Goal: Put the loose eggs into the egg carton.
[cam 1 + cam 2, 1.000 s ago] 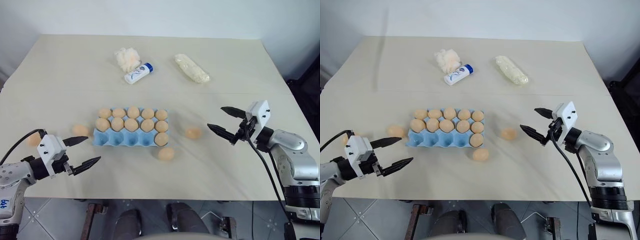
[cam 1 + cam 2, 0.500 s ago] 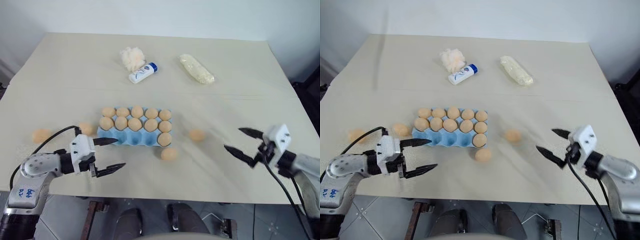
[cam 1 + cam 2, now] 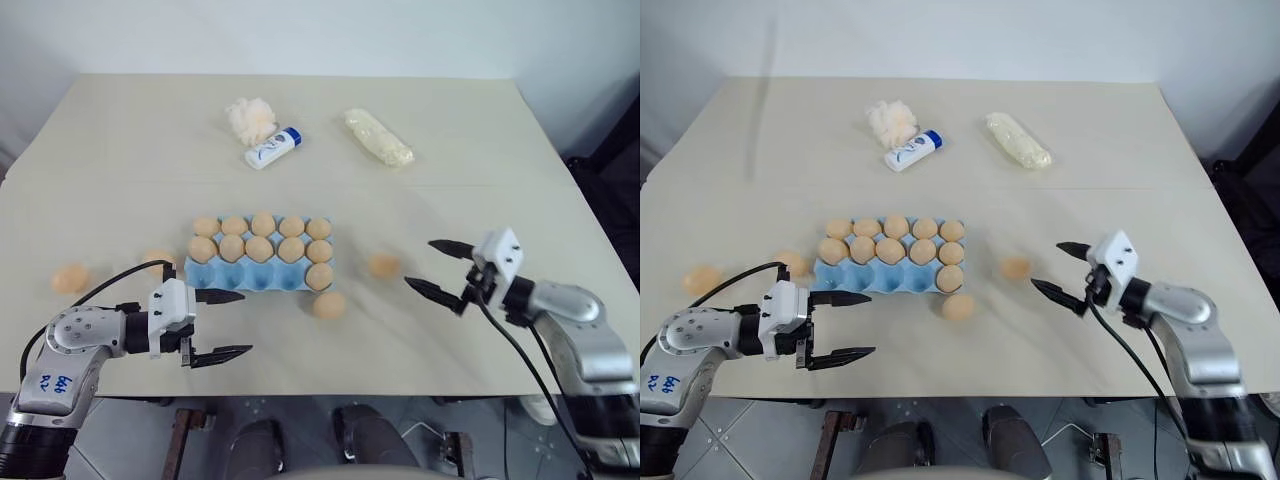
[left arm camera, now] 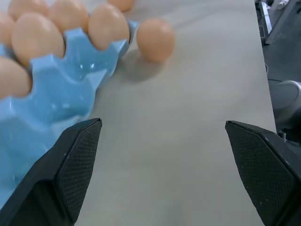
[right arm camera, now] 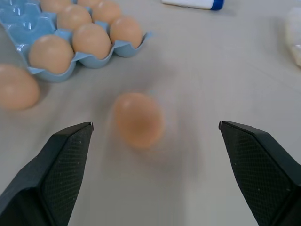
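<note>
The loose eggs, four on the table (image 3: 480,150) around the egg carton (image 3: 262,270), look light, smooth, rounded and breakable, so I judge a gentle pinch across the middle safest. The nearest egg (image 5: 138,119) lies ahead of the right claw (image 3: 438,272), jaws wide, reaching nearly level. The left claw (image 3: 222,325), wide and empty, points toward the carton's near corner.

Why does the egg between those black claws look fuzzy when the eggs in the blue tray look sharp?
Right wrist view: the loose egg is smeared, while the egg carton behind is crisp. Left wrist view: its loose egg is sharp and casts a soft shadow on the table.
</note>
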Tool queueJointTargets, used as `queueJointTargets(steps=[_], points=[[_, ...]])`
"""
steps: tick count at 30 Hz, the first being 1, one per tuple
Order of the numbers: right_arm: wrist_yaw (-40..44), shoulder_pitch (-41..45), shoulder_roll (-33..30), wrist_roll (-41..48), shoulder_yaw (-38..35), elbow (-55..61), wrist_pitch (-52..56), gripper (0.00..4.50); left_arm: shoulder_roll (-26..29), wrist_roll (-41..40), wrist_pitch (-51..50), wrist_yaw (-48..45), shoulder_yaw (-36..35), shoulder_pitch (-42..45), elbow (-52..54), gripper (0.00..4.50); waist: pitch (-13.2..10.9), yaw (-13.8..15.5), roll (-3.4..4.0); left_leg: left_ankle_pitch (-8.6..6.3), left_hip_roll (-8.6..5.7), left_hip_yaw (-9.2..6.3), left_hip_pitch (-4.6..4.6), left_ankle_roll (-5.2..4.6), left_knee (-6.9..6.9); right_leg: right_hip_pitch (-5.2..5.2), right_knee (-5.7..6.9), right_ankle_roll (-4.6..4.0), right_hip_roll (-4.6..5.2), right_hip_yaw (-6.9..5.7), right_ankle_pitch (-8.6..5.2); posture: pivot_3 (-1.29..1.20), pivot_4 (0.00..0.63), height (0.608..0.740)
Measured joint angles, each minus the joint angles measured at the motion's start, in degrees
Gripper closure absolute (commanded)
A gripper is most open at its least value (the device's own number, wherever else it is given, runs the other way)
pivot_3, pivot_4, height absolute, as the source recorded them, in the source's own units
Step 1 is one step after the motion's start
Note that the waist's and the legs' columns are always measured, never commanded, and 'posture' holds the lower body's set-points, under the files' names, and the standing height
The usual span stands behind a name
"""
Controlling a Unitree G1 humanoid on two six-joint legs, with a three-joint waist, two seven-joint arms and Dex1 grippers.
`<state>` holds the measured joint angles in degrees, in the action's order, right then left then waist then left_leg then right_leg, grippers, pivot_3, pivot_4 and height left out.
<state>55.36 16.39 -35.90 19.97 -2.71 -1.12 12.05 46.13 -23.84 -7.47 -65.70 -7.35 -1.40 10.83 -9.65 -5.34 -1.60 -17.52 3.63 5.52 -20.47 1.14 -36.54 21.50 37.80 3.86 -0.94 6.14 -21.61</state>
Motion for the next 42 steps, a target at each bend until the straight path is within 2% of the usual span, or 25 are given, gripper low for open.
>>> queueJointTargets(steps=[7, 10, 16, 18, 22, 25, 29, 33, 36, 41, 42], points=[[6.6, 11.3, 3.5, -4.8, 7.1, -17.0, -6.3, 0.0, 0.0, -0.1, -0.2, 1.9, -2.0, -3.2, 2.2, 0.03, 0.0, 0.4, 0.03, -0.02, 0.03, -0.01, -0.06, -0.01, -0.01, 0.03, -0.07, 0.0, 0.02, -0.04, 0.0, 0.0, 0.15, 0.74], [8.5, 13.1, 4.3, -5.5, 7.7, -20.4, -8.1, 0.57, 0.0, -0.3, -0.8, 2.5, -3.1, -3.9, 2.6, 0.0, 0.0, 0.5, 0.03, -0.03, 0.03, -0.05, -0.07, -0.02, -0.07, 0.02, -0.03, 0.0, 0.03, -0.1, 0.0, 0.0, 0.15, 0.74], [10.7, 13.7, 5.4, -6.1, 8.0, -23.5, -10.4, 2.63, 0.0, -0.7, -1.4, 3.7, -4.0, -4.8, 4.3, 0.0, 0.0, 0.4, 0.04, -0.04, 0.04, -0.06, -0.09, -0.05, -0.29, 0.0, 0.09, 0.0, 0.03, -0.1, 0.0, 0.0, 0.15, 0.74], [11.0, 13.7, 5.4, -6.1, 8.0, -23.5, -10.6, 2.93, -0.2, -1.1, -2.0, 4.1, -4.3, -5.0, 4.4, 0.0, 0.0, 0.3, 0.04, -0.05, 0.04, -0.08, -0.09, -0.06, -0.37, -0.01, 0.14, 0.0, 0.03, -0.11, 0.0, 0.0, 0.15, 0.74], [11.1, 13.1, 5.4, -4.9, 7.8, -20.1, -8.0, 2.99, -0.5, -1.7, -2.4, 4.7, -5.5, -6.1, 4.9, 0.0, -0.1, 0.1, 0.09, -0.05, 0.05, -0.09, -0.1, -0.06, -0.43, -0.01, 0.2, 0.0, 0.03, -0.11, 0.0, 0.0, 0.15, 0.74], [9.8, 13.4, 7.1, 0.8, 8.0, -5.0, 1.2, 2.99, -1.0, -2.0, -2.3, 5.1, -7.3, -9.2, 4.9, 0.0, -0.1, -0.8, 0.19, -0.07, 0.11, -0.16, -0.14, -0.02, -0.39, 0.03, 0.26, 0.0, 0.02, -0.17, 0.0, 0.0, 0.15, 0.74], [7.7, 17.5, 8.9, 2.7, 11.8, 5.8, 9.6, 2.99, -1.1, -2.0, -1.9, 5.1, -9.0, -11.9, 4.5, 0.0, -0.1, -1.0, 0.12, -0.08, 0.1, -0.31, -0.16, 0.0, -0.41, 0.0, 0.19, 0.0, 0.04, -0.32, -0.01, 0.0, 0.15, 0.74], [4.4, 19.8, 14.1, -0.4, 19.1, 5.4, 13.5, 2.99, -1.3, -2.0, -1.5, 5.6, -11.5, -14.0, 3.6, 0.0, -0.1, -1.0, 0.07, -0.08, 0.05, -0.4, -0.41, -0.02, -0.47, 0.15, 0.18, -0.01, 0.16, -0.45, -0.01, 0.0, 0.15, 0.74], [2.3, 22.7, 17.2, -4.2, 22.9, 1.5, 12.6, 2.99, -1.8, -2.0, -1.5, 6.3, -13.2, -15.6, 3.7, 0.0, -0.1, -1.1, 0.07, -0.08, 0.0, -0.53, -0.69, -0.02, -0.54, 0.34, 0.18, -0.01, 0.25, -0.62, -0.01, 0.0, 0.15, 0.74], [-0.2, 24.3, 19.9, -9.6, 25.0, -6.6, 9.2, 2.99, -3.1, -2.0, -1.6, 7.3, -14.7, -19.0, 4.2, 0.0, 0.0, -1.0, 0.07, -0.09, -0.05, -0.63, -0.86, -0.04, -0.5, 0.46, 0.13, -0.01, 0.39, -0.94, -0.01, 0.0, 0.15, 0.74], [-0.5, 24.3, 20.2, -9.9, 25.0, -7.4, 9.1, 2.64, -3.3, -2.0, -1.6, 7.5, -14.8, -19.4, 4.4, 0.0, 0.0, -1.1, 0.07, -0.09, -0.05, -0.63, -0.87, -0.04, -0.5, 0.46, 0.12, -0.01, 0.4, -0.94, -0.01, 0.0, 0.15, 0.74]])
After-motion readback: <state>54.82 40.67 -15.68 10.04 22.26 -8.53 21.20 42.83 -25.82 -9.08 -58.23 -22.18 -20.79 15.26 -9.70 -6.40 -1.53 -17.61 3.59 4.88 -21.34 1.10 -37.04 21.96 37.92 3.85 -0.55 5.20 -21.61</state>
